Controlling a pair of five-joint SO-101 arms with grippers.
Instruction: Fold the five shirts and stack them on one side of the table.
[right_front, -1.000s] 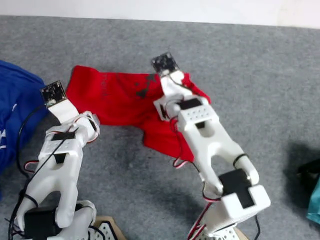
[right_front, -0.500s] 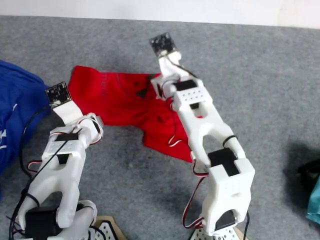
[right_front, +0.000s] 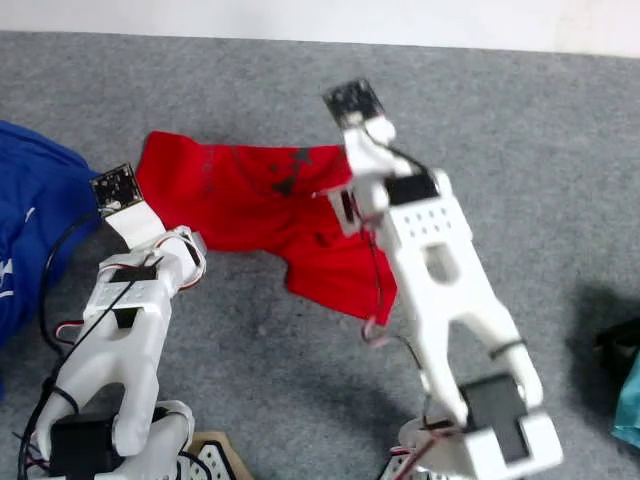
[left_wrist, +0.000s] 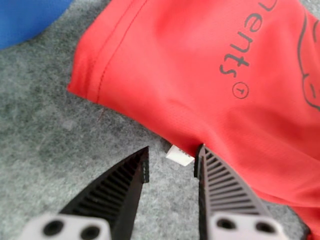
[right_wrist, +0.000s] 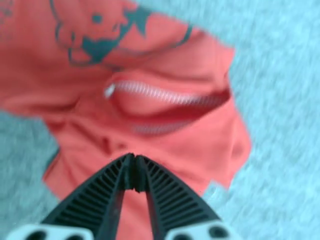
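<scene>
The right gripper (right_wrist: 133, 175), shut and empty, has swung right above the red shirt (right_front: 240, 200), rumpled near the table's (right_front: 520, 150) far edge. The left gripper (left_wrist: 171, 162) gapes at its hem. Folding looks unstarted.

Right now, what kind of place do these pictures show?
Probably a robotics test bench for folding clothes: a table covered in grey felt-like fabric, one white plastic robot arm beside a second one, and a red printed shirt lying on it.
</scene>
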